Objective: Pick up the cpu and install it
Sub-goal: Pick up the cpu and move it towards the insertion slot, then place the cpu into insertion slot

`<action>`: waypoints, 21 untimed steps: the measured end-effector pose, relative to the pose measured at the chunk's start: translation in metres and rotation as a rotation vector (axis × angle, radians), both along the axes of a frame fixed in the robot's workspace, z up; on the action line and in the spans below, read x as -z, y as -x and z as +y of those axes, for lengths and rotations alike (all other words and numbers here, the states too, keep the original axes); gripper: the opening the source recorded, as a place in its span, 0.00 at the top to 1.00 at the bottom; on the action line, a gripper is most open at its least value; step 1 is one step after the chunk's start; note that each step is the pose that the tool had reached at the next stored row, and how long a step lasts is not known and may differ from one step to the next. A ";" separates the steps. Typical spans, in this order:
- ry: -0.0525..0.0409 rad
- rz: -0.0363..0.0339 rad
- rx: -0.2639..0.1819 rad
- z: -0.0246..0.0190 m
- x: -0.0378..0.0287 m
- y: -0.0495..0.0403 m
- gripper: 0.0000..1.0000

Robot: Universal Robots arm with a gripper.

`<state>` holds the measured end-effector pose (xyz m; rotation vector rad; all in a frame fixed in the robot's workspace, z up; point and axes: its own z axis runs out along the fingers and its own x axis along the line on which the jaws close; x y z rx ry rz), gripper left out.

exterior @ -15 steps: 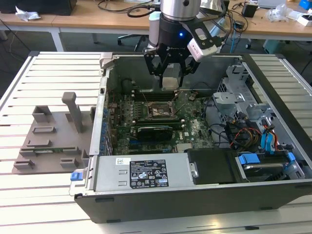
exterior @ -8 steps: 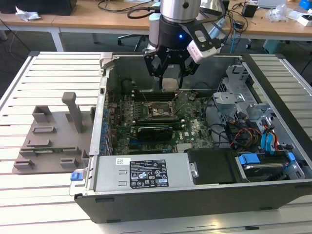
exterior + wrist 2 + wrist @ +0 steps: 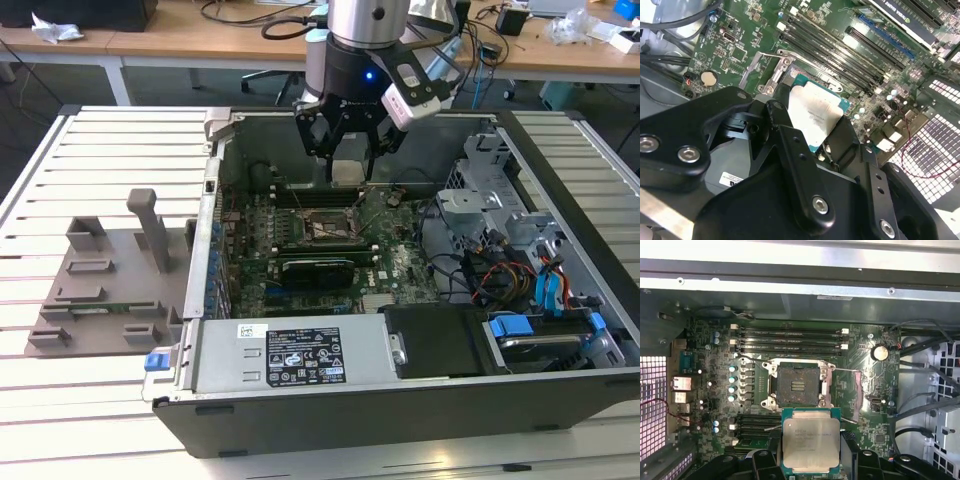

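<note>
- I have the gripper (image 3: pixel 350 150) clenched on the cpu (image 3: pixel 811 444) — its black fingers (image 3: pixel 785 131) press opposite edges of the chip, and the metal top plate faces the camera in the first wrist view;
- the cpu hangs in the air inside the open computer case (image 3: pixel 300 420), above the motherboard (image 3: pixel 705 375); it touches nothing but the fingers;
- the socket (image 3: pixel 797 385) lies open with its contacts bare; in the first wrist view one edge of the cpu overlaps the socket's rim, and most of the socket is uncovered;
- open room: the air over the socket is free, and what borders it sits low on the board — memory slots (image 3: pixel 790 337) along one side, a second bank of slots (image 3: pixel 752 422) on the opposite side partly under the cpu, and a row of pale-blue capacitors (image 3: pixel 732 382) just beside the frame;
- a coin cell (image 3: pixel 880 352) sits on the board past the socket's other side, apart from it;
- in the way, if anything: an expansion card (image 3: pixel 320 268) stands on edge near the socket, between it and the power supply (image 3: pixel 300 355); in the exterior view the case's far wall (image 3: pixel 270 135) rises close behind the gripper;
- the drive cage (image 3: pixel 480 200) and a bundle of cables (image 3: pixel 500 275) fill the case at the exterior view's right, well apart from the gripper;
- the case rests on the slatted bench (image 3: pixel 100 150); a grey fixture (image 3: pixel 110 280) lies outside the case at the exterior view's left, well apart from the cpu.
</note>
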<state>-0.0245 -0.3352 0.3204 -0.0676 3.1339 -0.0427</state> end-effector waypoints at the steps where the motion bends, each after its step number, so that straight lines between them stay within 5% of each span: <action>1: 0.0001 0.0000 0.000 0.0000 0.0000 0.0001 0.45; 15: 0.0000 -0.0001 0.004 0.0001 0.0004 0.0001 0.45; 21: 0.0000 -0.0001 0.098 0.0001 0.0006 0.0001 0.45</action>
